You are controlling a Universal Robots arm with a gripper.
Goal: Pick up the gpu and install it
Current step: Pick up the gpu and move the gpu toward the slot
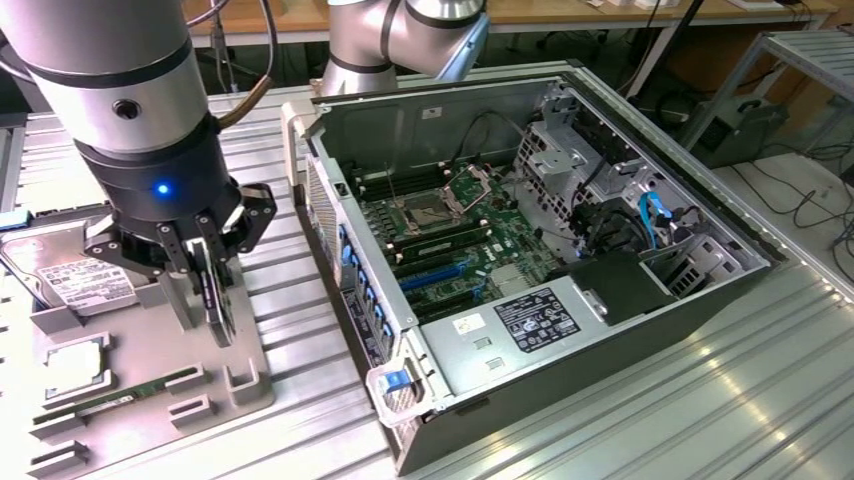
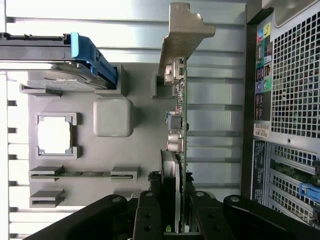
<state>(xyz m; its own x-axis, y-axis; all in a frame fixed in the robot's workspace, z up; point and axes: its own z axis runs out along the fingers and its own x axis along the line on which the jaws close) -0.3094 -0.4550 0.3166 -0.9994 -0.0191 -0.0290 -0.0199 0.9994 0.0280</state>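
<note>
Pick-up step: the gripper [image 1: 200, 272] is narrowed, its jaws pinching the gpu [image 2: 180, 120] between them. The card hangs on edge directly beneath the wrist above the grey holder [image 1: 160, 375]. Already lifted, I'd say. Freeing it called for a straight, upward pull.

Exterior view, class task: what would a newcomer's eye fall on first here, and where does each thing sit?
The open computer case dominates the exterior view's right, with its green motherboard laid bare inside. At the exterior view's left, the big arm's gripper is shut on the gpu, which hangs on edge above a grey holder.
</note>
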